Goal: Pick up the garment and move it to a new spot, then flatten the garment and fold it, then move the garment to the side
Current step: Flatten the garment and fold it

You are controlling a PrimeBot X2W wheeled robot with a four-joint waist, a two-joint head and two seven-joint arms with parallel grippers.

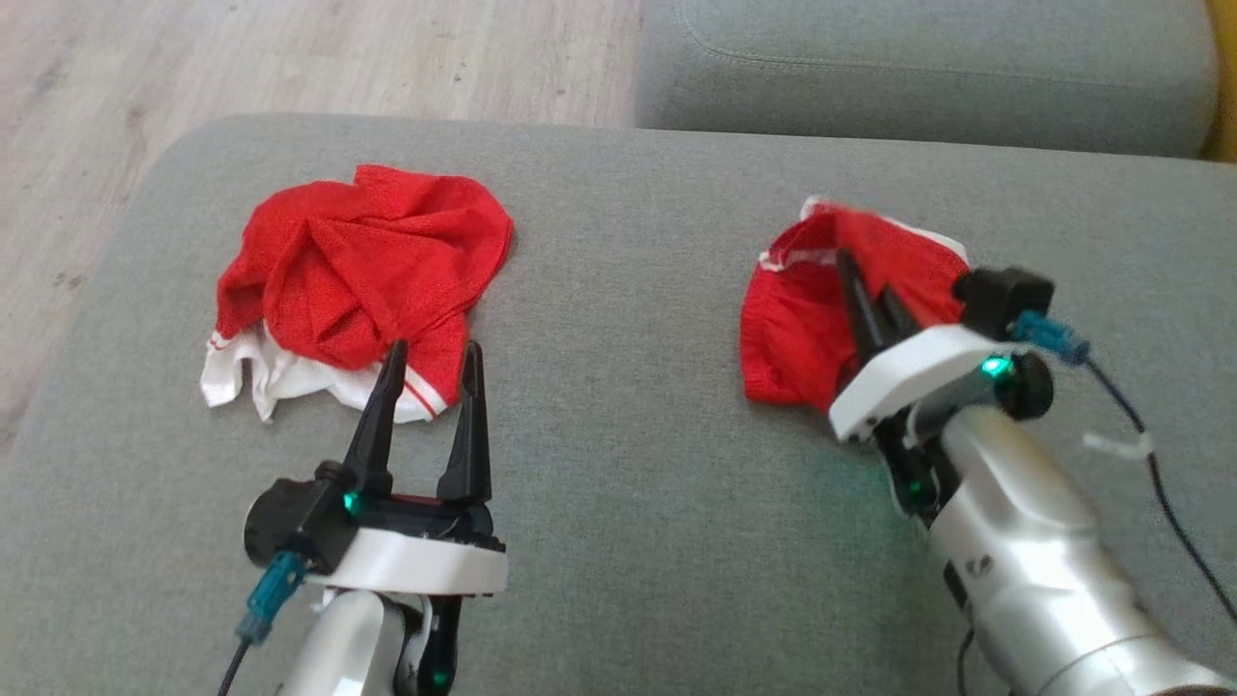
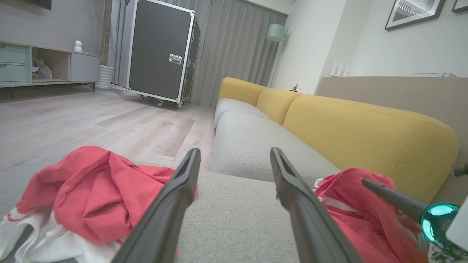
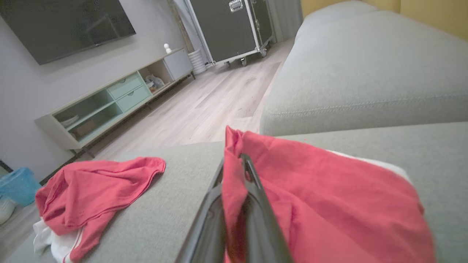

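Note:
A red garment with white trim (image 1: 802,319) is bunched on the right of the grey cushion (image 1: 628,464). My right gripper (image 1: 863,275) is shut on a fold of it, and the cloth drapes over the fingers (image 3: 256,197) in the right wrist view. That garment (image 3: 329,204) spreads to the right there. A second crumpled red and white garment (image 1: 358,261) lies at the left. My left gripper (image 1: 433,350) stands open just in front of its near edge, nothing between the fingers. In the left wrist view this garment (image 2: 84,193) lies left of the open left gripper (image 2: 234,155).
The cushion's left edge drops to the wooden floor (image 1: 77,145). Another grey seat cushion (image 1: 918,68) lies behind, with a yellow backrest (image 2: 365,135) to the right. A black wheeled case (image 2: 161,51), a low cabinet (image 3: 106,106) and a blue basket (image 3: 16,184) stand farther off.

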